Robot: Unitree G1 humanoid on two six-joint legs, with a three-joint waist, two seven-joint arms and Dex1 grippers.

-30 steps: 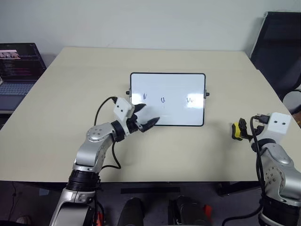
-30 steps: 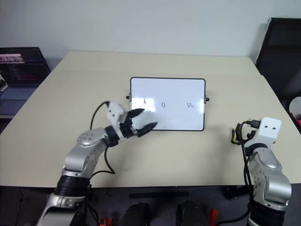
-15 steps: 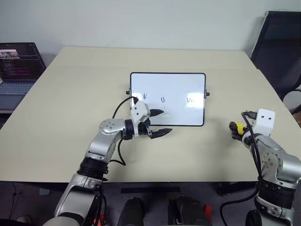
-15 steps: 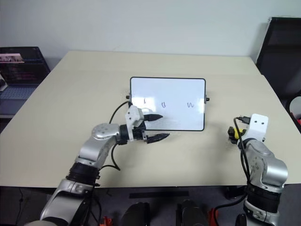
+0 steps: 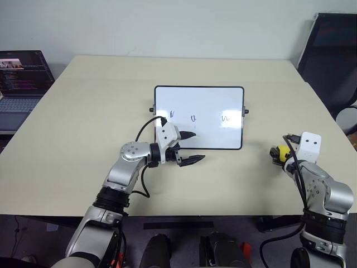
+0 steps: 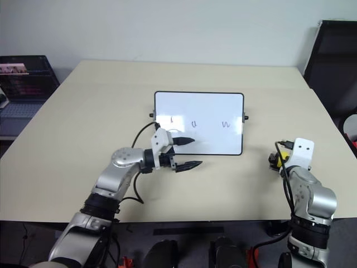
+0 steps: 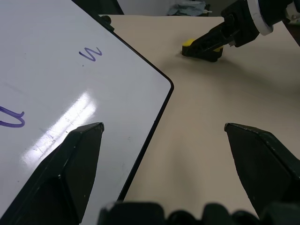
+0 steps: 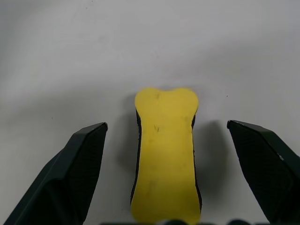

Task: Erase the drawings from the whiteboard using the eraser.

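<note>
Eraser: yellow block (image 8: 165, 154) with a dark underside, lying flat on the table (image 5: 83, 123), well to the right of the whiteboard.
Right gripper: (image 8: 166, 168) fingers spread wide, one on each side of the eraser, neither touching it.
Whiteboard: (image 5: 199, 106) white, black frame, propped up on the table near its centre.
Drawings: three small dark marks (image 5: 193, 118) in a row across the board, all present.
Left gripper: (image 5: 189, 147) fingers spread and empty, at the board's near edge; one fingertip (image 5: 189, 134) over the white surface, the other over the table.
Laptop: (image 5: 19, 84) lit screen, beyond the table's left edge.
</note>
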